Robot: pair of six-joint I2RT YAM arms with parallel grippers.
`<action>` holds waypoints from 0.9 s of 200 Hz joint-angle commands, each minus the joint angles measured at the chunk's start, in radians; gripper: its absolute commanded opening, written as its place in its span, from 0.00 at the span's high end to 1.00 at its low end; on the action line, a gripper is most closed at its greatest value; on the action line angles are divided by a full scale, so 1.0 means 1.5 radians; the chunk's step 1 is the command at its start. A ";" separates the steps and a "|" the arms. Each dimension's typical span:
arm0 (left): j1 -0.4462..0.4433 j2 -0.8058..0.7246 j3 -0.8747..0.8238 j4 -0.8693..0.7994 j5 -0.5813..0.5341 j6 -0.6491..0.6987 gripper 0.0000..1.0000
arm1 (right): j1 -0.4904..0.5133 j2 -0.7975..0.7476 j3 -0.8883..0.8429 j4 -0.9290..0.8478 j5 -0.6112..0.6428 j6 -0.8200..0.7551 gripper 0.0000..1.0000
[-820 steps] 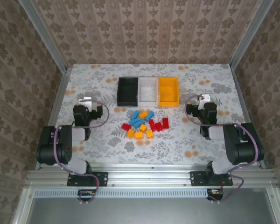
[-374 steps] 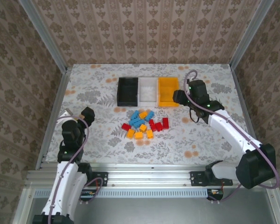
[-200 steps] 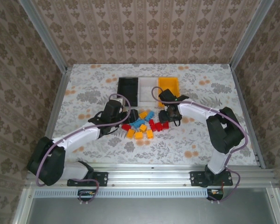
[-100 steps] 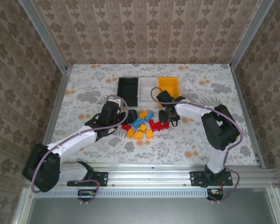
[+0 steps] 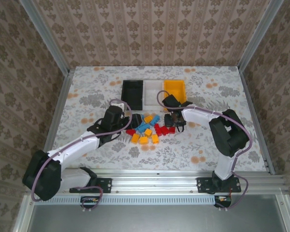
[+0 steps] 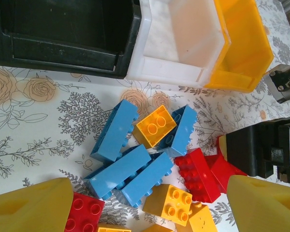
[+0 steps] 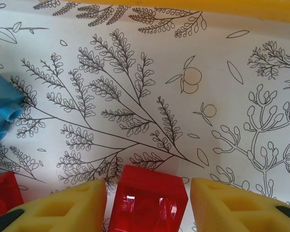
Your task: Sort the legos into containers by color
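Closing on a red lego (image 7: 147, 205) with the right gripper (image 7: 148, 193), jaws narrow, middle of the table (image 5: 87, 92), just short of the containers (image 5: 143, 94). Hovering wide open over the pile (image 6: 135, 164) with the left gripper (image 6: 145, 205). Risks: slipping off smooth sides on the lift; bumping wrists, so close together.

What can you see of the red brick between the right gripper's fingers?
The red brick is a small, glossy plastic block. Its visible face is smooth with glints, and no studs show. The floral-printed table lies under it. The right gripper straddles it, with its yellow fingers close to both sides, not yet touching. The picture edge cuts off its near end.
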 commanded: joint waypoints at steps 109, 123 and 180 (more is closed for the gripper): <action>-0.005 0.008 -0.003 0.003 -0.002 -0.002 0.14 | 0.003 -0.002 -0.023 -0.012 0.007 0.004 0.60; -0.005 0.005 -0.004 -0.001 -0.005 0.000 0.14 | 0.003 -0.004 -0.028 -0.009 0.012 0.004 0.63; -0.001 -0.004 0.010 -0.029 -0.030 0.019 0.14 | 0.003 -0.039 -0.037 -0.001 0.034 -0.001 0.69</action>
